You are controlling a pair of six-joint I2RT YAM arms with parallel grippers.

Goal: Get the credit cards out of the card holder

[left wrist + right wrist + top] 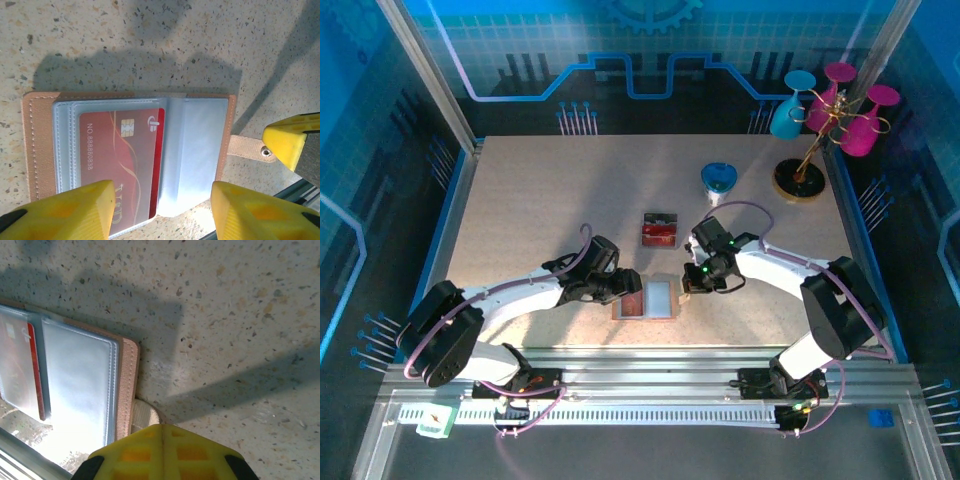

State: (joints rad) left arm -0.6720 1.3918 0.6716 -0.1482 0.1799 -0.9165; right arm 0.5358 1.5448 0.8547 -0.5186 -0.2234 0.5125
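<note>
The card holder [660, 298] lies open and flat near the table's front edge, with a tan rim [40, 145] and pale clear sleeves [75, 385]. A red credit card [120, 155] sits in its left sleeve. Two more credit cards [660, 229], one dark and one red, lie on the table behind it. My left gripper [162, 210] is open, its yellow fingers [65, 212] straddling the holder's near edge. My right gripper [162, 437] is shut, its tip resting on the holder's strap tab [145, 415] at the right side; that same yellow tip [292, 142] sits beside the tab's snap [247, 147].
A blue cup [719, 179] stands at the back right. To its right is a gold rack [800, 180] hung with pink and blue glasses. The metal rail [650, 365] runs just in front of the holder.
</note>
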